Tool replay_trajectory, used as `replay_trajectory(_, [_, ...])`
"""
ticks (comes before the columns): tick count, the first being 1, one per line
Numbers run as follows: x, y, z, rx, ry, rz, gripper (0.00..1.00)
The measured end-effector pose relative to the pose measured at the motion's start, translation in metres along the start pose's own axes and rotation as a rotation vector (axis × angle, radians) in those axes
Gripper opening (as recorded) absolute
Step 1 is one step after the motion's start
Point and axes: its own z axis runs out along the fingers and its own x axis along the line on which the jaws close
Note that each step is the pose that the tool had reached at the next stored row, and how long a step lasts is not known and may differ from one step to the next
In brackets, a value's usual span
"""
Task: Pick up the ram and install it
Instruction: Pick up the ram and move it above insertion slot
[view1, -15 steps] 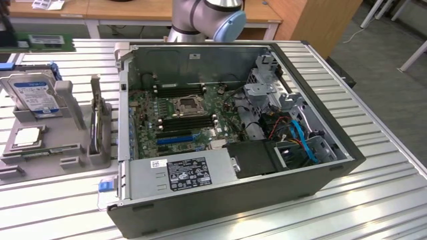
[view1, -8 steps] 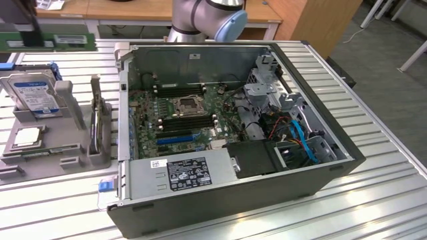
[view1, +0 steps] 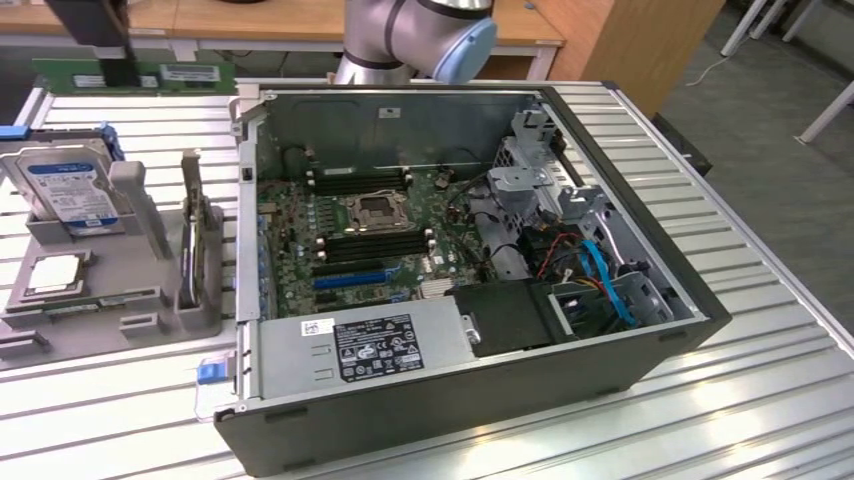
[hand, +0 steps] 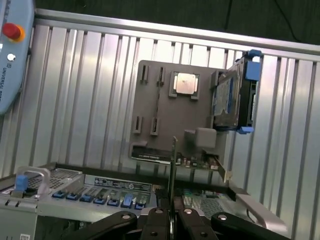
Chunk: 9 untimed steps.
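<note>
Green board, exterior view: the ram (view1: 187, 74) hangs level at eleven o'clock from the open case (view1: 400, 120), with the gripper (view1: 118, 72) clenched on it. Wrist view: we see the ram (hand: 173, 167) edge-on, rising from the pinching gripper (hand: 171, 212). Our worry is that the thin stick twists in the pinch and misses the black slots (view1: 378, 243).

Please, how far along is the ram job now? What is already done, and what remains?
Done: the ram is picked up and lifted clear of the grey holder. In hand: the gripper is shut on it, to the exterior view's left of the open computer case. Left: the motherboard's black memory slots look empty, so the ram is not yet installed.
</note>
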Motion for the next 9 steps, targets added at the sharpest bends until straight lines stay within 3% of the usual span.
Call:
replay_trajectory(2, [0.001,-0.0090,-0.0004,-0.0005,-0.0009,0.000,0.14])
replay_trajectory(3, [0.002,-0.0137,-0.0005,0.0003,-0.0070,0.000,0.14])
replay_trajectory(4, [0.002,-0.0181,-0.0007,0.0012,-0.0157,0.000,0.14])
replay_trajectory(6, [0.003,-0.0228,-0.0010,0.0084,-0.0395,-0.002,0.14])
replay_trajectory(7, [0.003,-0.0254,-0.0010,0.0107,-0.0458,-0.003,0.14])
replay_trajectory(9, [0.004,-0.0321,-0.0013,0.0103,-0.0459,-0.002,0.14])
